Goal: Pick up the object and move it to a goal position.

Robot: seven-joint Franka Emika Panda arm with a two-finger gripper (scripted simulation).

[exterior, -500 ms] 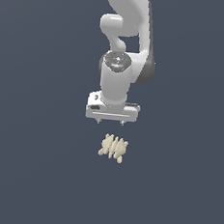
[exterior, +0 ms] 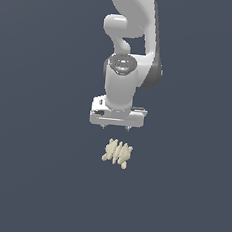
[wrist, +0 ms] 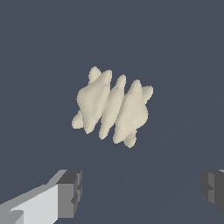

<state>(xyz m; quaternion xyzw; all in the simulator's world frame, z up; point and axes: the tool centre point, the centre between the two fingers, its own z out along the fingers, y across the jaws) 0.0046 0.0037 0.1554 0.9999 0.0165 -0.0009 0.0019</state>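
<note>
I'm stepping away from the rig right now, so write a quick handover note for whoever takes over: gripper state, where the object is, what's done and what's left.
Gripper: open, empty, fingers spread wide, pointing down above the surface.
Object: the cream-beige ridged cluster lies on the dark surface, just below the gripper in the exterior view, untouched and not between the fingers.
Done: the arm is positioned over the object.
Left: lower around the object, close on it, lift, and carry it to the goal. No goal marker shows in either view.
</note>
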